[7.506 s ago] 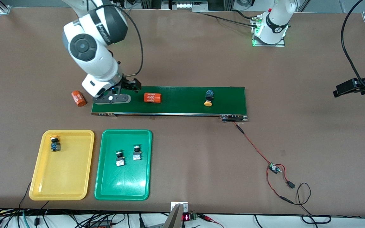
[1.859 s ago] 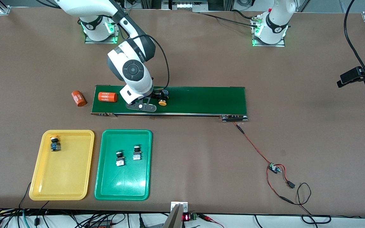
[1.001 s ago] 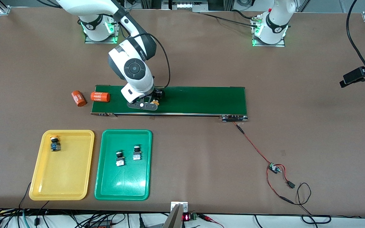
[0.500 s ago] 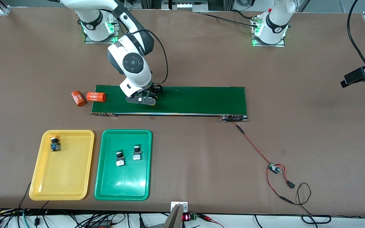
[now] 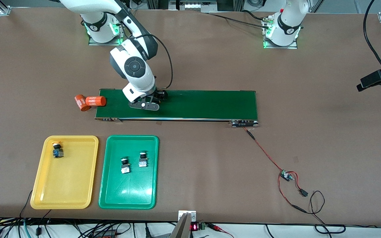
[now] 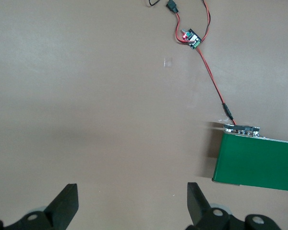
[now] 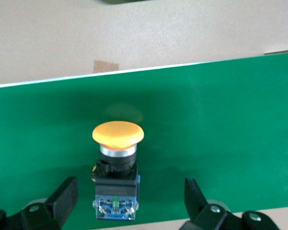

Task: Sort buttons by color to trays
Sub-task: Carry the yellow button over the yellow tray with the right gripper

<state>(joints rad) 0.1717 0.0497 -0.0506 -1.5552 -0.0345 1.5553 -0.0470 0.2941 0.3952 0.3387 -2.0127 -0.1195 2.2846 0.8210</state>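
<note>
A brown table (image 5: 190, 158) carries a green conveyor belt (image 5: 203, 104), two orange cylinders (image 5: 89, 102) touching at its right-arm end, a yellow tray (image 5: 41, 185) beside a green tray (image 5: 107, 188), and a red-wired circuit board (image 5: 285, 175).

Right gripper (image 7: 129, 199) low, fingers spread wide. Left gripper (image 6: 132, 203) raised, fingers wide apart; arm waits.

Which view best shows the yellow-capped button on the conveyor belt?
The right wrist view: the yellow-capped button lies on the conveyor belt between the open fingers of the right gripper. In the front view the right arm hides it. The left wrist view shows only a belt end.
</note>
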